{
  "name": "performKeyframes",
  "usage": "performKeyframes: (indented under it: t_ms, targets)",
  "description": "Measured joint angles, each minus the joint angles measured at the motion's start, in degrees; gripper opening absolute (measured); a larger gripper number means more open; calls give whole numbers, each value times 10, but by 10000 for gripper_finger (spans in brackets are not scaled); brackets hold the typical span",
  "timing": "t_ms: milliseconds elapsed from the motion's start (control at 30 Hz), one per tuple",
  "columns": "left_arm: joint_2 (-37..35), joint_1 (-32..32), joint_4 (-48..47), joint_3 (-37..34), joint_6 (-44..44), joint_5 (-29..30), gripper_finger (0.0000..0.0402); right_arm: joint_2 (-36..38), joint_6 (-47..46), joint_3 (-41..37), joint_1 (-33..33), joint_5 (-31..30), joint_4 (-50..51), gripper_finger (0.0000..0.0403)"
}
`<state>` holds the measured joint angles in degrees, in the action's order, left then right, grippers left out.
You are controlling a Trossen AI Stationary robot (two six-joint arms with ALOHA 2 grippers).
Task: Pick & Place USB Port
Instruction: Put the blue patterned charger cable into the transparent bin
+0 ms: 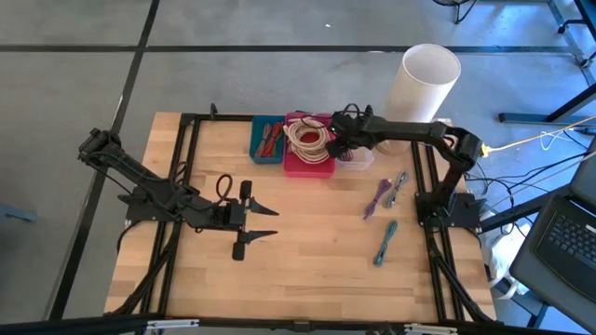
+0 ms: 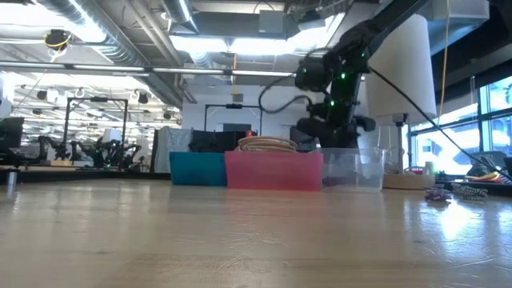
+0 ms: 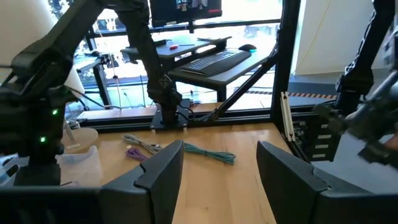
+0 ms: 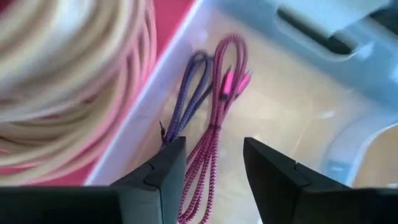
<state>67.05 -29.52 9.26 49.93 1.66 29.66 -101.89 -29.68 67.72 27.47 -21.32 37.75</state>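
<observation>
My right gripper (image 1: pixel 340 142) hangs open over the clear bin (image 1: pixel 361 158) at the table's far side. In the right wrist view its fingers (image 4: pixel 214 146) stand on either side of a pink braided USB cable (image 4: pixel 214 118) that lies on the bin's floor beside a purple one (image 4: pixel 186 102). I see no finger touching either cable. More cables lie flat on the table: a purple and grey pair (image 1: pixel 386 194) and a teal one (image 1: pixel 385 242). My left gripper (image 1: pixel 264 223) waits open, high over the table's left half.
A pink bin (image 1: pixel 309 160) holding a cream cable coil (image 1: pixel 309 135) stands right beside the clear bin, with a blue bin (image 1: pixel 267 140) to its left. A tall white cylinder (image 1: pixel 428 79) stands on the table's far right corner. Bare wood lies in the middle (image 1: pixel 317 223).
</observation>
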Motion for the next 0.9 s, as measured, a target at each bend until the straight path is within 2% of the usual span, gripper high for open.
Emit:
performKeyframes:
  t_ms: [167, 333, 500, 600, 733, 900]
  targets:
    - [0, 0, 0, 0, -5, 12, 198, 54, 19, 0, -37, -57, 5, 157]
    - [0, 0, -6, 0, -5, 14, 198, 118, 31, -5, -88, -65, 24, 156]
    - [0, 0, -22, 0, -5, 38, 198, 188, 16, -46, -170, -76, 65, 155]
    - [0, 0, -24, 0, -5, 39, 198, 230, -29, -83, -223, -76, 107, 155]
    - [0, 0, -23, 0, -5, 39, 198, 286, -135, -138, -296, -70, 178, 155]
    - [0, 1, -23, 0, -5, 45, 198, 349, -252, -194, -373, -31, 209, 155]
